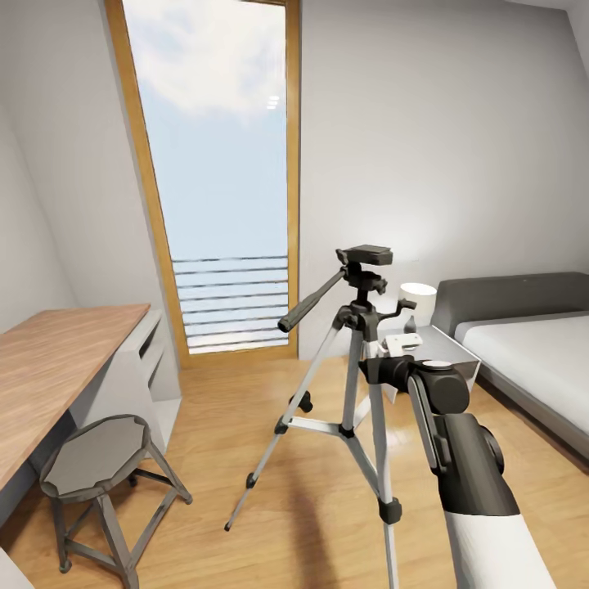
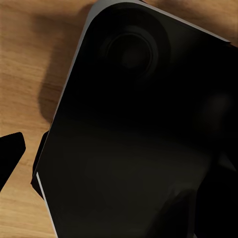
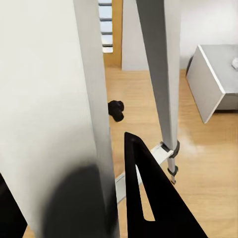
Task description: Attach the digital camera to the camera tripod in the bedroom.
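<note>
- Looking over the right arm from the head view, I see the camera tripod (image 1: pixel 352 360) standing upright on the light wood floor (image 1: pixel 245 425), in front of the tall window (image 1: pixel 217 164) and between the wooden tabletop (image 1: pixel 49 368) and the grey bed (image 1: pixel 532 352).
- Its long axis is vertical; the flat black mounting plate (image 1: pixel 366 254) sits at the top, with the pan handle (image 1: pixel 311 303) slanting down toward the tabletop side.
- My right arm reaches forward and ends right against the tripod's upper legs, below the head. So the plate lies above and slightly ahead of the right end effector (image 3: pixel 74 218).
- In the right wrist view a silver leg (image 3: pixel 161 74) passes very close by, and one dark finger (image 3: pixel 148 198) shows in front of it. I cannot tell whether the fingers are apart or together, or whether they grip anything.
- The left wrist view looks onto a dark rounded body (image 2: pixel 134 129) over the wood floor, with one dark fingertip (image 2: pixel 10 153) at the picture's edge. I cannot say what that body is, nor how the left end effector stands.
- I cannot make out the digital camera for certain in any view, so I cannot say where it is.
- My judgement: the right arm is the nearer one to the tripod, and any mounting move must go upward to the plate, clear of the legs and handle.
</note>
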